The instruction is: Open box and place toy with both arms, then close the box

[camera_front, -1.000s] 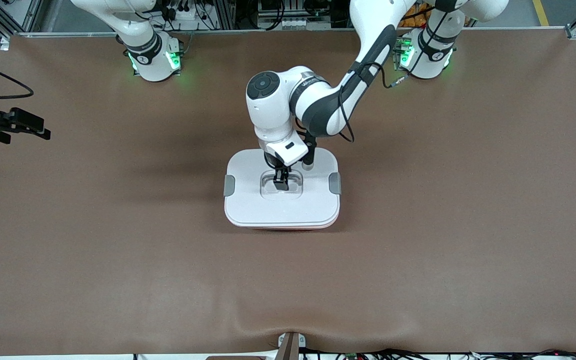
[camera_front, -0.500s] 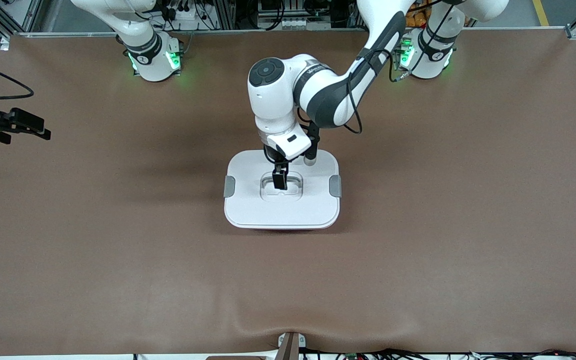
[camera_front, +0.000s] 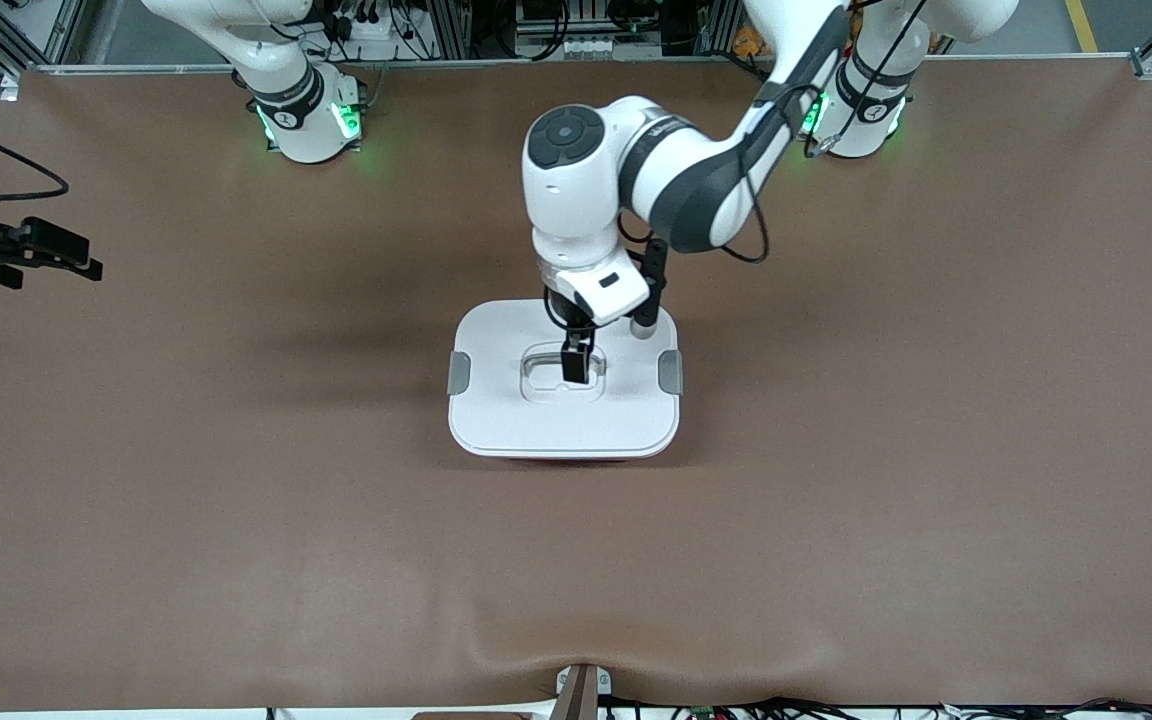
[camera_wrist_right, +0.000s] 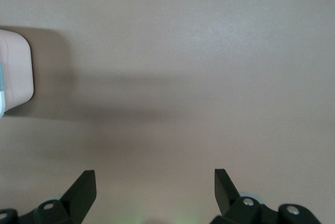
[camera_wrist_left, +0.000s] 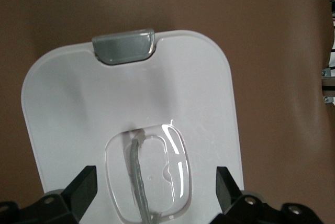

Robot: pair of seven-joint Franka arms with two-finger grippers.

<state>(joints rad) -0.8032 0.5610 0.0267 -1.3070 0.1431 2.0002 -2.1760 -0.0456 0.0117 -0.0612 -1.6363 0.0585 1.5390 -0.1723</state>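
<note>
The rounded-rectangular translucent pink plastic box (camera_front: pixel 564 448) sits near the middle of the brown counter (camera_front: pixel 236 520), its white lid (camera_front: pixel 496 410) seated flat so that only a thin pink edge shows below the rim. A grey side clip (camera_front: pixel 459 372) lies at the end toward the right arm and a second grey clip (camera_front: pixel 670 371) at the end toward the left arm. The left hand (camera_front: pixel 574 366) hangs over the lid's recessed centre handle (camera_front: pixel 542 368), and in the left wrist view its fingers (camera_wrist_left: pixel 84 188) stand spread wide to either side of the recess, gripping nothing. The right hand (camera_front: pixel 36 250) waits at the right arm's end of the counter, well apart from the box; its fingers (camera_wrist_right: pixel 84 187) are likewise spread over bare counter. The round pink plush toy is nowhere to be seen, so it is probably inside already and the closing step looks nearly done. As a judgement, the box should be light and stiff, and the smooth, glossy lid would be slippery under hard fingertips. The thin bar across the recess is the sensible place to pinch for lifting. The clips would need a push at their outer edges, and a press away from the lid's centre could tip or slide so light a tub.
</note>
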